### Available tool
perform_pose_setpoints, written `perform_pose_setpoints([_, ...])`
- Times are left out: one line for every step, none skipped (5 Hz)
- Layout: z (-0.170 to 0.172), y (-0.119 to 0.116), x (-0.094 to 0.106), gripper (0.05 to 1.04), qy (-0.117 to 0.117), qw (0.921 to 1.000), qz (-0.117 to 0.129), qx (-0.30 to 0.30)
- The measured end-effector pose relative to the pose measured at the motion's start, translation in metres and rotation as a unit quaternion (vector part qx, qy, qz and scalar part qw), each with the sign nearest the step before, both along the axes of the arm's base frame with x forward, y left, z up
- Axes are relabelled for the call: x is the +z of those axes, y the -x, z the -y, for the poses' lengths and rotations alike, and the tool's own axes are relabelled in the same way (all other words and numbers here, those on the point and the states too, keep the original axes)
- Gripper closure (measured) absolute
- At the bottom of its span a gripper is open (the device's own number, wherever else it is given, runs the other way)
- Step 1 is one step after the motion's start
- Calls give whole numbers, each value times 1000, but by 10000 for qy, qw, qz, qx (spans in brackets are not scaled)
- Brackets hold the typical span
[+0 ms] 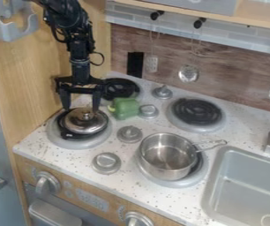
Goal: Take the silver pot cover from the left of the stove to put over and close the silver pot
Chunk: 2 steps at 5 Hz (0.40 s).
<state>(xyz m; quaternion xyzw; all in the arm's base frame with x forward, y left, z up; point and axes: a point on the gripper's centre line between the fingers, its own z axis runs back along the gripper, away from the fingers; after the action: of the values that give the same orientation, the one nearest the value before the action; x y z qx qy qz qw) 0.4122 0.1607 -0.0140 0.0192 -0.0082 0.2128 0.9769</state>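
I'm facing a toy kitchen, its white speckled desk [73,158] running from a tall pale wood panel [25,84] on the left to a grey sink [211,190] on the right. Behind it stands a brown wood-look backsplash [161,53] with grey tiles [131,13] above, and utensils hang in front. Four round burners with black coils sit on the desk. The black arm [69,22] hangs down beside the panel, its pincer [81,109] spread apart, tips on either side of the pot cover's knob. On the burner nearest the sink sits the open silver pot [168,156], handle pointing sinkward. The silver pot cover [85,123] lies on the left burner, below the pincer. Near it is a green bell pepper [124,108].
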Motion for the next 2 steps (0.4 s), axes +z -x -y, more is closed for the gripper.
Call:
perform_pose_setpoints([7, -4, -7, 85, -26, 9999, -49, -96])
perform_pose_setpoints([16, -5, -10, 85, -29, 9998, -82, -204])
